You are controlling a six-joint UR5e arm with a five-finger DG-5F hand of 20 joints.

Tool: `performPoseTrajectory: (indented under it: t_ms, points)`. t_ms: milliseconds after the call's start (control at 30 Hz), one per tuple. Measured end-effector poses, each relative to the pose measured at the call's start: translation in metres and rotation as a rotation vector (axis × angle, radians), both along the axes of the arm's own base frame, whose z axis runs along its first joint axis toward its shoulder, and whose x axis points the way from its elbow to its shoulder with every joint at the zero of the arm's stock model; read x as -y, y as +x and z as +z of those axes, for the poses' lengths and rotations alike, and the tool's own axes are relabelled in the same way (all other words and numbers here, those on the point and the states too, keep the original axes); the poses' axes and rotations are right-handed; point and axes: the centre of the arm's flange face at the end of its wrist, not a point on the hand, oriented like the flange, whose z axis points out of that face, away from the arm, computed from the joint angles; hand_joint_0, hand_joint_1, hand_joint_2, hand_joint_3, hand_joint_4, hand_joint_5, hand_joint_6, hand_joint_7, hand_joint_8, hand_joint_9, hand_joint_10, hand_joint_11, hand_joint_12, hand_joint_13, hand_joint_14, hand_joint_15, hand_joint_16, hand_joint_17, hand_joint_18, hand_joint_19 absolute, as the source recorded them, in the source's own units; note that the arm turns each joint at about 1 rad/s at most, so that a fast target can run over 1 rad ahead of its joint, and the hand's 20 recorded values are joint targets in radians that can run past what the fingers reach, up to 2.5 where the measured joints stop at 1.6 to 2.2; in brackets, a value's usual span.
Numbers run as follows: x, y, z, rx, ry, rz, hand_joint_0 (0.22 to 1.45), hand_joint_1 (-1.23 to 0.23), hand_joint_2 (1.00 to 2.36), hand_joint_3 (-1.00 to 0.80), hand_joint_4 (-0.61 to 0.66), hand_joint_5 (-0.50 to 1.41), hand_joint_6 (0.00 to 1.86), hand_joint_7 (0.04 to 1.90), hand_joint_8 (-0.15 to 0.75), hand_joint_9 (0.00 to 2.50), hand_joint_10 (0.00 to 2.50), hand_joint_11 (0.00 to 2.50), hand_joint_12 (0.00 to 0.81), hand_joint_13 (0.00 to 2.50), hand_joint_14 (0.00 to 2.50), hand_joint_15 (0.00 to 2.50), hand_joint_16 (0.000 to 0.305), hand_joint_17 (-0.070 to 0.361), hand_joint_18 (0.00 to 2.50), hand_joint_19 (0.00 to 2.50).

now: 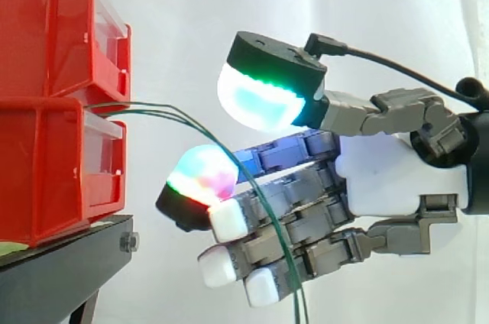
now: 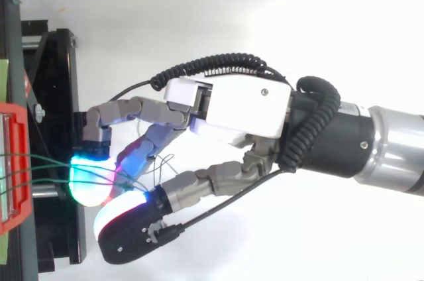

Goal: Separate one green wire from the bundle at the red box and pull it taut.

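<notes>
Several thin green wires come out from between the two stacked red boxes at the left. They arc right and then hang down across the fingers. My hand reaches in from the right with its fingers stretched toward the boxes. Its big pad glowing green and cyan sits above the wires. A pad glowing in mixed colours lies just under them, close to the lower box. From above, the wires cross the red box and reach the glowing fingertips. The hand is open, and no wire is pinched.
The red boxes rest on a black stand whose edge lies to the left of the fingers. A white curtain hangs behind. The wires trail down out of the side view at the bottom.
</notes>
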Motion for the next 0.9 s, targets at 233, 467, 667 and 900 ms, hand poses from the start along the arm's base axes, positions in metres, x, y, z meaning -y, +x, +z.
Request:
performPoseTrajectory:
  t_ms: [233,467,667,900]
  points:
    - [0.0014,-0.0048,0.0065,-0.022,-0.002,-0.001,0.59,-0.76,1.02,-0.27,0.15,-0.13,0.70,1.11,0.263,1.00,0.02,0.43,0.347,0.84,0.02,0.39,0.051,0.114,0.71,0.61]
    - [0.0033,-0.0052,0.0077,-0.022,0.004,-0.004,0.56,-0.63,1.01,-0.44,0.18,-0.12,0.74,1.03,0.273,1.05,0.02,0.45,0.353,0.85,0.02,0.40,0.051,0.114,0.72,0.61]
    - [0.0072,-0.0053,0.0078,-0.022,0.005,-0.009,0.59,-0.55,1.01,-0.38,0.16,-0.11,0.73,1.10,0.275,1.08,0.02,0.46,0.353,0.90,0.02,0.42,0.050,0.113,0.75,0.63]
    - [0.0096,-0.0049,0.0093,-0.019,0.006,-0.012,0.57,-0.68,1.02,-0.16,0.18,-0.16,0.85,0.97,0.289,1.04,0.02,0.54,0.364,0.90,0.02,0.44,0.052,0.117,0.77,0.66]
